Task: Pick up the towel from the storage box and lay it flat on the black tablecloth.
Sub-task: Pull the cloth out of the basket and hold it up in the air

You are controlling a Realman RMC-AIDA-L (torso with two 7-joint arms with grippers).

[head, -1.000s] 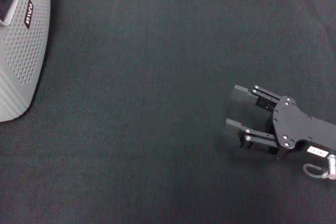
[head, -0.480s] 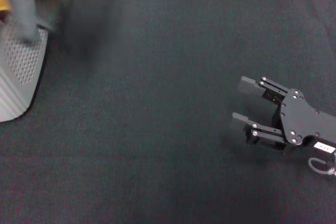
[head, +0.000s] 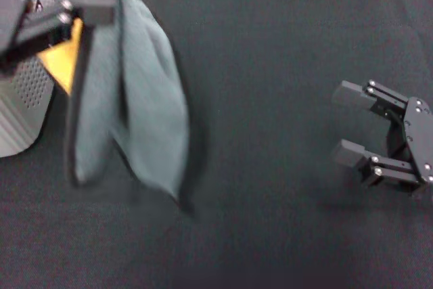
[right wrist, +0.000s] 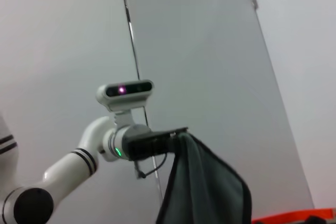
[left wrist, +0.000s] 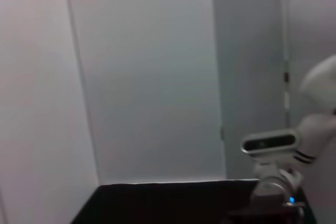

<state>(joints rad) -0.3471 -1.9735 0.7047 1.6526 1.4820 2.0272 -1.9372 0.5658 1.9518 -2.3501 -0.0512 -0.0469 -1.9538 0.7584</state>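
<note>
While the left claw (head: 84,5) clenches the towel (head: 135,99) at upper left, the right claw (head: 348,123) rests released at right.

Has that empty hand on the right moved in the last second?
Yes. The right hand, open, has slid toward the black tablecloth's right edge and slightly farther back.

soft cloth towel (head: 145,109), matt felt black tablecloth (head: 270,52), perforated plastic storage box (head: 24,109).
</note>
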